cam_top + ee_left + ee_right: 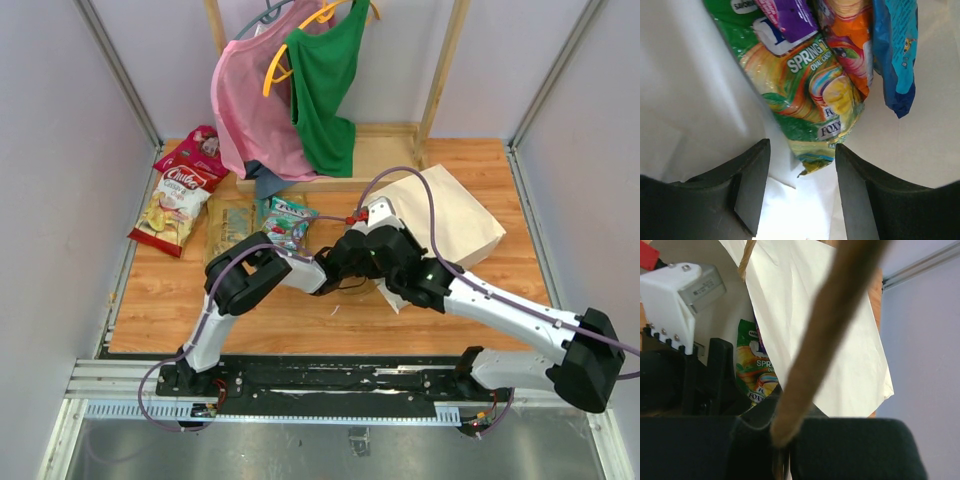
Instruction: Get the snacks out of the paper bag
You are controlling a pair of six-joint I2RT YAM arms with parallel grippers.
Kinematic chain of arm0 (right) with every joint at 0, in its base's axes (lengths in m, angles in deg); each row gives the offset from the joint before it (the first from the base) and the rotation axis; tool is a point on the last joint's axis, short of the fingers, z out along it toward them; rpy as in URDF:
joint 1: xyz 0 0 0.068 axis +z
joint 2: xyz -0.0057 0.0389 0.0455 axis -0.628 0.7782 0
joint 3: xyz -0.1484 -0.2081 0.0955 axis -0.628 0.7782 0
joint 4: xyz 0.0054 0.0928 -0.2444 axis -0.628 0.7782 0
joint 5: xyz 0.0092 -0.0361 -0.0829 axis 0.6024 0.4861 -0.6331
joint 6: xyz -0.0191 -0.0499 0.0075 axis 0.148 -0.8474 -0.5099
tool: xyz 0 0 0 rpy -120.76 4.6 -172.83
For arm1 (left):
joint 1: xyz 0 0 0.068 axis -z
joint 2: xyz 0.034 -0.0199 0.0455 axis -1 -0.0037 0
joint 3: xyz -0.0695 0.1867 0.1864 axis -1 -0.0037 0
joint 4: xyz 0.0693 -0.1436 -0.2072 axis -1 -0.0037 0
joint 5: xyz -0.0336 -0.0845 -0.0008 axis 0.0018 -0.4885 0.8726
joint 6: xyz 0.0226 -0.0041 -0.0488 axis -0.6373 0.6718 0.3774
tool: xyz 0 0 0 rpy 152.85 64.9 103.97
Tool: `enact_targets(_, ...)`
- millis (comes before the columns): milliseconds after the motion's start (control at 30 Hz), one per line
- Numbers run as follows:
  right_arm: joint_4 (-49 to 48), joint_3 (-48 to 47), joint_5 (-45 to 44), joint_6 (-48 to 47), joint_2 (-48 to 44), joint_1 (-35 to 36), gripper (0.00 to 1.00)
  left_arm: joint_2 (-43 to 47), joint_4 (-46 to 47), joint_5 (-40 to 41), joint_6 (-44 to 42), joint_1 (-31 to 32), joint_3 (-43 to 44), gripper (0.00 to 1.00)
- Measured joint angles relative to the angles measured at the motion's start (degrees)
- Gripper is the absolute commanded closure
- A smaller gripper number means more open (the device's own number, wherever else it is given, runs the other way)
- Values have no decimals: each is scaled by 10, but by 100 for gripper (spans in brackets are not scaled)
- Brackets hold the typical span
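left gripper (801, 200) open inside cream paper bag (685, 100), jaws loosely straddling corner of yellow-green glossy snack packet (805, 105); right gripper (782, 445) clamps twisted paper handle (830, 325).

Left jaws parted inside paper bag (685, 90); way straight ahead blocked by yellow-green packet (810, 100). Bag wall close on left. Orange packet (850, 45) and blue packet (897, 55) crowding upper right, bare bag paper showing below them. Right jaws clamped on handle (825, 325). Both arms filling bag mouth.
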Motion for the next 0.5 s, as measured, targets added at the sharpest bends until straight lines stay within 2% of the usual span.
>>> enact_targets(367, -3, 12, 13, 6, -18, -8, 99, -32, -26, 3, -2, 21, 53, 51)
enact_targets(500, -4, 14, 15, 7, -21, -8, 99, -37, -30, 4, -2, 23, 62, 67)
